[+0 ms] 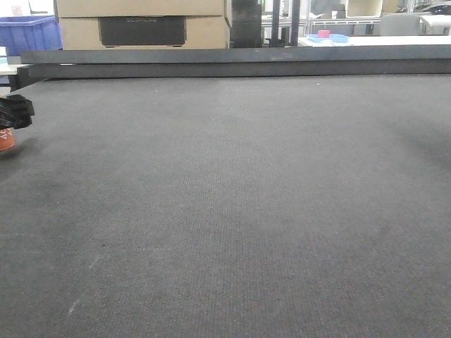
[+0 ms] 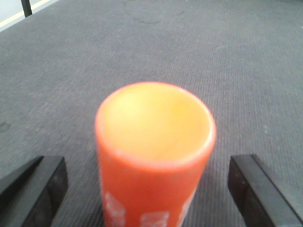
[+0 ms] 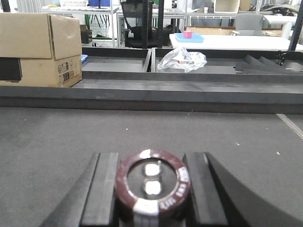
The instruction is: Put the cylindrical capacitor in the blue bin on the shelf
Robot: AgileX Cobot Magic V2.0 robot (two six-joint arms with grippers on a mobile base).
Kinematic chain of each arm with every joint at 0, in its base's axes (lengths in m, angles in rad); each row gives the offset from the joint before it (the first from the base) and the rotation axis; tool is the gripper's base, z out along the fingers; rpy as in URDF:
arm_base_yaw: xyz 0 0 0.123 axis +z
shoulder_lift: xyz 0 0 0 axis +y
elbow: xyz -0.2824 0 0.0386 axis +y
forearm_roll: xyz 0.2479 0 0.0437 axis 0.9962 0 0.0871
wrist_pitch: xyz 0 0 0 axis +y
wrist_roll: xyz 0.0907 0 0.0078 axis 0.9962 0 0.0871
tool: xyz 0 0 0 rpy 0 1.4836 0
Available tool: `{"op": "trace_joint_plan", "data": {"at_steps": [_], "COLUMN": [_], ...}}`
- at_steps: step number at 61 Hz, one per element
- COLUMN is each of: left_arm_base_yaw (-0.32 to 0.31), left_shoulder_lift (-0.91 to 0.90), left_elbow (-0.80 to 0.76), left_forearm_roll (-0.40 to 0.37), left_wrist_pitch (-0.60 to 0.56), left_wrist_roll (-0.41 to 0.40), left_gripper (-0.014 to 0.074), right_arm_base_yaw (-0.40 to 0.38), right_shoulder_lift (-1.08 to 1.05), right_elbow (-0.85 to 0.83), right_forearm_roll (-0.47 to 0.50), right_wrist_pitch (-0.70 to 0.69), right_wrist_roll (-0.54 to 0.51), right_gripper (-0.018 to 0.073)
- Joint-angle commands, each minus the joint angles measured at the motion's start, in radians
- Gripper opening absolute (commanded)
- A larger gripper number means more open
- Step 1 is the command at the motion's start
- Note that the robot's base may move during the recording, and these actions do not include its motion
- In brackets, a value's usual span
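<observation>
Left gripper [image 2: 147,177] stands wide, its dark fingers [image 2: 35,182] clear of both sides of the upright orange cylindrical capacitor [image 2: 154,142] between them, at the far left edge of the grey mat [image 1: 232,211] in the front view; right gripper [image 3: 151,189] is closed narrowly on a maroon round component [image 3: 152,182]. Ahead, open mat stretches to a raised dark rail [image 1: 232,62] along its far edge; a cardboard box [image 1: 141,24] stands beyond.

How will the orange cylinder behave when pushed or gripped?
The cylindrical capacitor stands upright, so a sideways push may tip it, and then it would probably roll. Its smooth round wall may slip when squeezed. The top is flat and closed.
</observation>
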Motion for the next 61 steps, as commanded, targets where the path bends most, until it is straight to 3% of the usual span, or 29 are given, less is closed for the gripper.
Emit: {"op": "trace_joint_plan", "data": {"at_steps": [1,17,23,28,44,56,61], "left_arm_base_yaw": [0.009,0.023,0.023,0.023,0.020,0.020,0.020], "left_shoulder_lift": [0.015,0.021,0.021,0.021,-0.014,-0.155,-0.245], "left_elbow": [-0.023,-0.030,-0.032,-0.036,-0.040,-0.046,-0.050], "left_forearm_roll": [-0.007,-0.007,-0.007,-0.007,-0.001,0.004,0.023], "left_wrist_pitch": [-0.023,-0.014,-0.015,-0.013,0.042,0.236,0.367], "left_wrist_roll": [-0.005,-0.005,-0.005,-0.005,-0.005,-0.005,-0.005], "left_gripper": [0.0591,0.0591,0.0553,0.0452,-0.0115,-0.0111,-0.0111], "right_arm_base_yaw": [-0.002,-0.002,-0.002,-0.002,-0.002,-0.002,-0.002], "right_shoulder_lift": [-0.011,-0.011,-0.011,-0.011,-0.011,-0.011,-0.011], "right_elbow": [0.001,0.001,0.001,0.001,0.001,-0.028,-0.045], "right_forearm_roll": [-0.001,-0.001,-0.001,-0.001,-0.001,-0.001,-0.001], "right_wrist_pitch": [-0.016,-0.010,-0.010,-0.010,0.011,0.202,0.290], "right_wrist_roll": [-0.001,-0.001,-0.001,-0.001,-0.001,-0.001,-0.001], "right_gripper": [-0.0162,-0.0162,-0.0162,-0.0162,-0.0162,-0.0162,-0.0162]}}
